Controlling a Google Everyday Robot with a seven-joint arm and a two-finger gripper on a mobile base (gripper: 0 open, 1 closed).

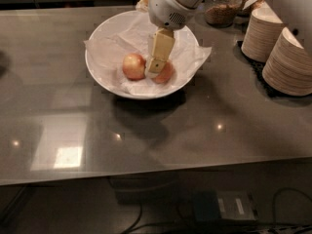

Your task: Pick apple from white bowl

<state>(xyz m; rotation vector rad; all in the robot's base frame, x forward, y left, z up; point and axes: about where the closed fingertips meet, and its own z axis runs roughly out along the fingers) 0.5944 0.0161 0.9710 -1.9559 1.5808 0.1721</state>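
The white bowl (105, 74) lined with crinkled white paper stands at the back middle of the grey table. Two apples lie in it side by side. The paler yellow-pink apple (134, 66) is on the left. A darker red apple (165, 74) is on the right, partly hidden. My gripper (156, 68) hangs down from the white arm into the bowl. Its beige tip sits between the two apples, over the left side of the darker one and right beside the paler apple.
Two stacks of beige paper bowls (290, 62) (258, 30) stand on a dark mat at the right. A glass jar (222, 9) stands behind the white bowl. The table's front edge (156, 172) runs across the lower part of the view.
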